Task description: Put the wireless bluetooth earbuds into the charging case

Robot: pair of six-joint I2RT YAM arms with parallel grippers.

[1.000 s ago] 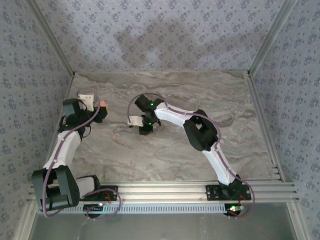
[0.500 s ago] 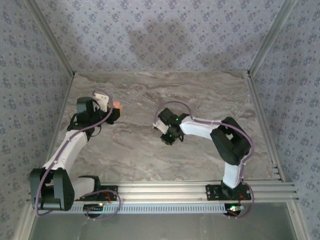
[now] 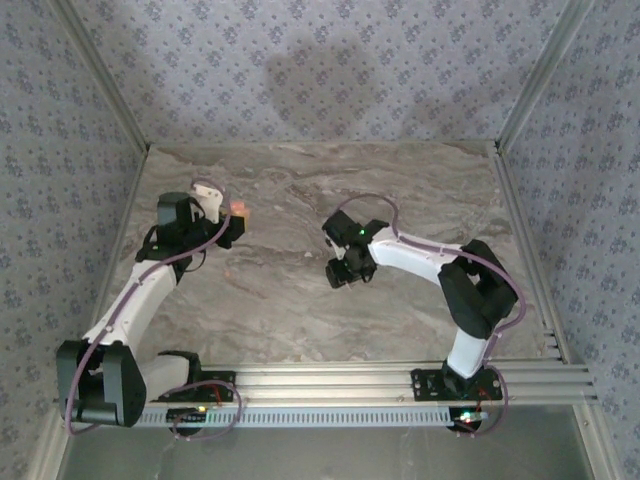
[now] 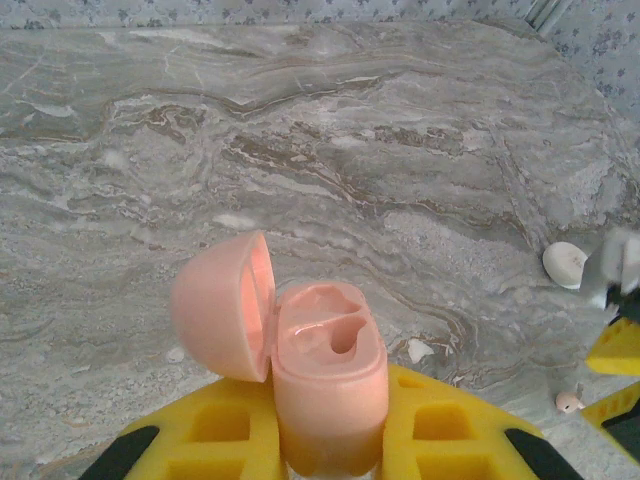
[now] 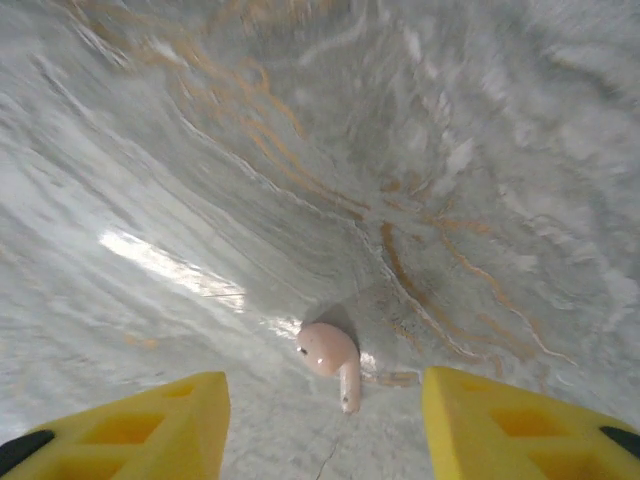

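My left hand [image 4: 330, 445] is closed on the charging case [image 4: 328, 372]: the two yellow fingers [image 4: 222, 425] press it from both sides and hold it upright above the marble table [image 4: 330, 150]. The case is open. Its round lid [image 4: 222, 305] stands up on the left side, and I look into the pink hollows inside.

My right hand [image 5: 322, 425] holds nothing. Its fingers [image 5: 150, 420] stand well apart, low over the table, and one earbud [image 5: 330, 355] lies on the marble between them, touching neither finger. This earbud is pale, with the round head away from me and the short stem toward me.

Far right of the case, a small white oval piece [image 4: 566, 264] lies on the table; I cannot tell whether it is the second earbud.

From above, my right hand is near the middle of the table and my left hand is over its left part, well apart from each other.
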